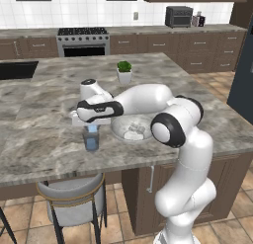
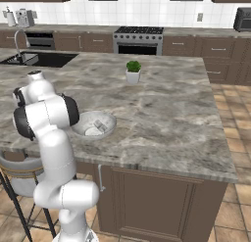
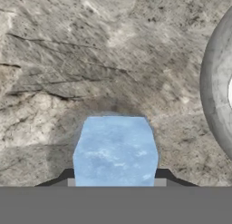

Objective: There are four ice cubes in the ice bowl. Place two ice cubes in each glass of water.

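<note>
In the hand view a pale blue ice cube (image 3: pixel 115 150) sits between the dark finger tips, with my gripper (image 3: pixel 115 177) shut on it. The left base view puts the gripper (image 1: pixel 92 125) just above a glass of water (image 1: pixel 91 139), a short bluish tumbler near the counter's front edge. Right of the glass lies the wide grey ice bowl (image 1: pixel 118 131), with pale ice cubes (image 1: pixel 133 135) inside. In the right base view the ice bowl (image 2: pixel 109 119) holds ice cubes (image 2: pixel 100 125), and the arm hides the glass. The bowl's rim (image 3: pixel 216 96) curves along the right edge of the hand view.
A small white pot with a green plant (image 1: pixel 124 72) (image 2: pixel 133 72) stands further back on the marble island. A grey stool (image 1: pixel 71 198) sits under the front edge, below the glass. A sink (image 2: pixel 39 59) lies at the island's far left.
</note>
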You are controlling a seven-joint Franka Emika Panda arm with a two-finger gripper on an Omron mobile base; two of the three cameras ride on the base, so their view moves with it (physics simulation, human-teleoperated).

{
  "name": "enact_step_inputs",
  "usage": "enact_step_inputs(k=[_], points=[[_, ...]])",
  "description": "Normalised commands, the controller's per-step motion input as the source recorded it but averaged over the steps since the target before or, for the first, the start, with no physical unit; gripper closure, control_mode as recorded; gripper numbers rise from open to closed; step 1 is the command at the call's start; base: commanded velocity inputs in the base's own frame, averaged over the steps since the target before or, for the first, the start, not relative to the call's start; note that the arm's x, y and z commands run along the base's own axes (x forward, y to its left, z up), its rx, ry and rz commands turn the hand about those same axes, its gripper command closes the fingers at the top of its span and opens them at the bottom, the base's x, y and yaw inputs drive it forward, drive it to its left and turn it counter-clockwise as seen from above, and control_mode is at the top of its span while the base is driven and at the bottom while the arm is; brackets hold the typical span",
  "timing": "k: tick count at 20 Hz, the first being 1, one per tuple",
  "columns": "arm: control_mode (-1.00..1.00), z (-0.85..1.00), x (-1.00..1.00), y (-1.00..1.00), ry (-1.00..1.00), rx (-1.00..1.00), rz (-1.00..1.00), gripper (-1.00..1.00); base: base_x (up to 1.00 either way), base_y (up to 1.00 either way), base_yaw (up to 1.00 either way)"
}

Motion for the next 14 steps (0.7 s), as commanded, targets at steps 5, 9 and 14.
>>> enact_step_inputs(k=[5, 9, 14], points=[[-1.0, 0.0, 0.05, -0.01, 0.0, 0.0, 0.0, 1.0, 0.0, 0.0, 0.0], [-1.0, 0.0, 0.17, 0.09, 0.0, 0.0, -0.02, 1.0, 0.0, 0.0, 0.0], [-1.0, 0.0, 0.15, 0.15, 0.0, 0.0, -0.03, 1.0, 0.0, 0.0, 0.0]])
